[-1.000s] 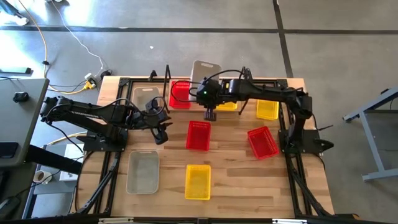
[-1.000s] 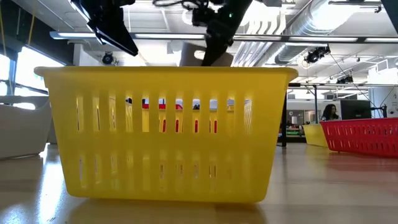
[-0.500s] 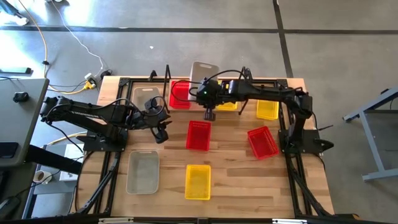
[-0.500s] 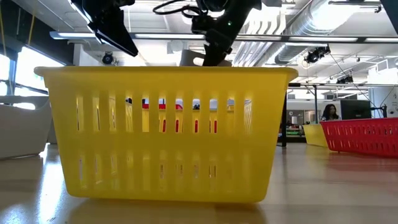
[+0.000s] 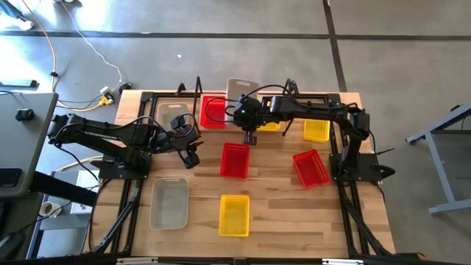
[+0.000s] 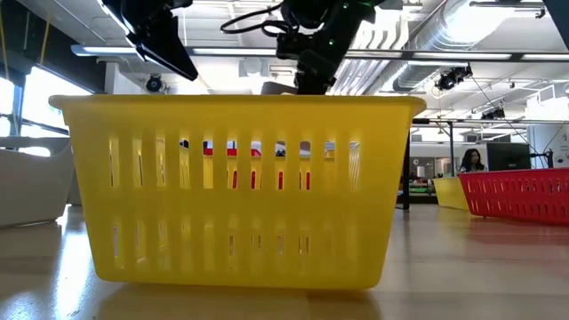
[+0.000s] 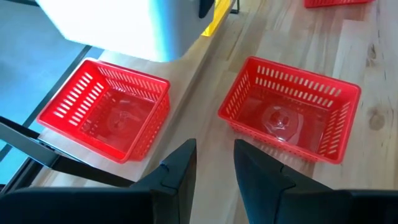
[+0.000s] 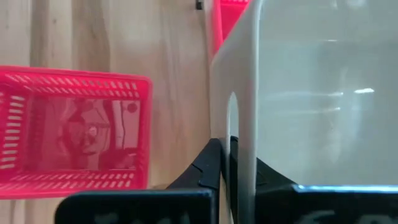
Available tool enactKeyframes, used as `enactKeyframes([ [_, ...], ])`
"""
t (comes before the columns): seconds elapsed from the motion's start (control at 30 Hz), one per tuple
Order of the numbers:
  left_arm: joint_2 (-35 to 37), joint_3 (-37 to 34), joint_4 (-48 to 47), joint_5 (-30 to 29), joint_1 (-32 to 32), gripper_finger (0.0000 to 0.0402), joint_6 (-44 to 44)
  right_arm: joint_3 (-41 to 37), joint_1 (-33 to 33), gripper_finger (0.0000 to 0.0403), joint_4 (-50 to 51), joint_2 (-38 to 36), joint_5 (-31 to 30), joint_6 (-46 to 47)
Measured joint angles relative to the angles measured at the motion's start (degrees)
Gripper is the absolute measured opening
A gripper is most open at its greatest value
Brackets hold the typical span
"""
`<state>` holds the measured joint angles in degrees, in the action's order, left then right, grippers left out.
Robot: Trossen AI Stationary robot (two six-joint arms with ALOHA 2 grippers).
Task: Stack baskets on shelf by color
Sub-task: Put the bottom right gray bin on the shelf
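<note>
One clear-grey basket [image 8: 311, 93], light, stiff and likely slippery, hangs over the shelf [image 5: 324, 96] at twelve o'clock, its thin wall pinched in the right gripper [image 8: 227, 162], while the left gripper [image 7: 214, 155], part-open and empty, waits at nine o'clock.

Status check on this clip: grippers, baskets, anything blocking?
Right gripper shut on clear basket, lifted over shelf. Left gripper empty, jaws apart, waiting. Nothing blocking.

Yellow cable [image 5: 51, 44] on grey floor [image 5: 221, 51]
</note>
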<state>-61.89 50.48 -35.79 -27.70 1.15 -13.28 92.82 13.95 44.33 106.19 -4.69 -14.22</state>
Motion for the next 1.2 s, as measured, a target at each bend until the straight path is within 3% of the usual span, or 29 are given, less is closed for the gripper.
enactKeyframes([
  [0.8, 0.00, 0.00, 0.02, 0.00, 0.00, 0.0097, 0.00, 0.02, 0.27, 0.0000, 6.63, 0.00, -1.45, 1.76],
  [1.2, 0.00, 0.00, 0.04, 0.00, 0.01, 0.0097, 0.02, 0.20, 0.29, 0.0000, 1.05, -0.59, 0.70, 2.48],
])
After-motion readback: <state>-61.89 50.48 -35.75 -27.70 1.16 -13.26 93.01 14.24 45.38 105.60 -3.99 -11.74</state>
